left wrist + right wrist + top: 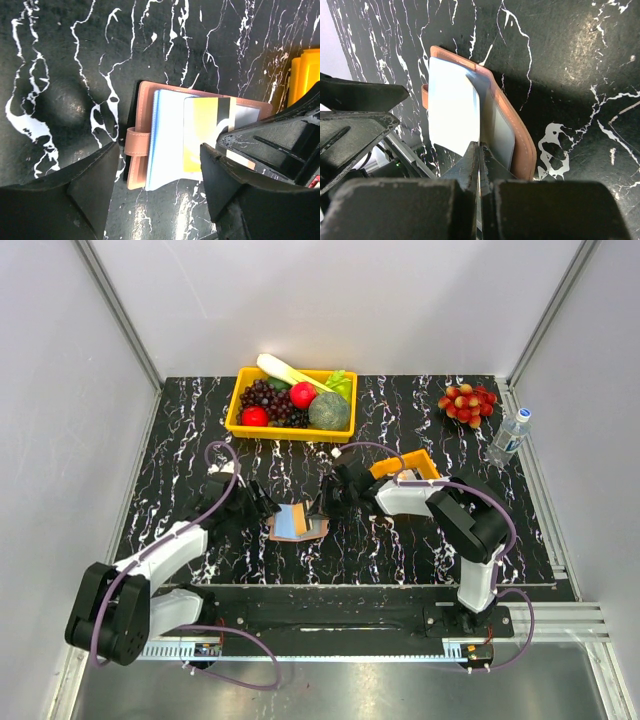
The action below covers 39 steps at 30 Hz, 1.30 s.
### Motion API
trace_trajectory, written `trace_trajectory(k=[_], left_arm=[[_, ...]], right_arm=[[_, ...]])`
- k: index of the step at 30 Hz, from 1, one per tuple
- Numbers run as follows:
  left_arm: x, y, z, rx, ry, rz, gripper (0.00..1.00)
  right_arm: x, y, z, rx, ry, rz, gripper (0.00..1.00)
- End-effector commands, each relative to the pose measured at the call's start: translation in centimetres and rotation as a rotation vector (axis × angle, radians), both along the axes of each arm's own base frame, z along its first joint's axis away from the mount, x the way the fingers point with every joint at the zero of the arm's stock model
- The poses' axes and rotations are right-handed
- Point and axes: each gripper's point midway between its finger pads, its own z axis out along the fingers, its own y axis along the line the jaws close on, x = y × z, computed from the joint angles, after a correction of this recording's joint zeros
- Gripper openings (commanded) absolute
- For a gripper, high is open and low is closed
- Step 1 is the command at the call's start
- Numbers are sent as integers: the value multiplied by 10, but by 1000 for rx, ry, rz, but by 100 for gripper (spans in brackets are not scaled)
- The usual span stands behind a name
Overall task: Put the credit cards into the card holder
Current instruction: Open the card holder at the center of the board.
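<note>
Card holder [298, 523] lies open on table [420, 550], mid-width, nearer the front edge. L gripper [160, 150] hangs over it, fingers apart, holding nothing. R gripper [479, 150] closed, apparently pinching edge of yellowish credit card [205, 130] lying across holder's pockets; contact partly hidden.

credit card [206, 135] over card holder [136, 150], fruit bin [280, 431] behind

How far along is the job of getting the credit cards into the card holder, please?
Done: the card holder lies open on the table. In hand: the right gripper is shut on one card over the inner slots, not visibly seated; the left gripper is open, empty. Left: seating that card; the orange tray is mostly hidden, so remaining cards cannot be counted.
</note>
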Motion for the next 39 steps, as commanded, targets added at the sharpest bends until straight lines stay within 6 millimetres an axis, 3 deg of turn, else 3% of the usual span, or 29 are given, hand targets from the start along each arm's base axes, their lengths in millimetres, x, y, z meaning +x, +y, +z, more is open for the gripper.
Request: trace_trajectory(k=[1,7,11,20,35,39], left_arm=[[7,-16,1,-59,-24,-60,65],[-2,-23,-30,-16,66,-106,43],[-9,-19,-47,21,122,-89,37],[-15,-12,-60,70,171,-73,29],[-19,-21,-61,70,182,-101,26],[-20,-21,-61,71,185,-101,26]], right_arm=[[3,5,8,16,-28,10,0],[8,8,34,83,-86,-3,0],[15,-9,31,36,-89,-63,0],[12,-39,18,6,-84,-156,0],[2,-24,-4,113,37,-161,0],[-2,-27,-14,100,72,-179,0]])
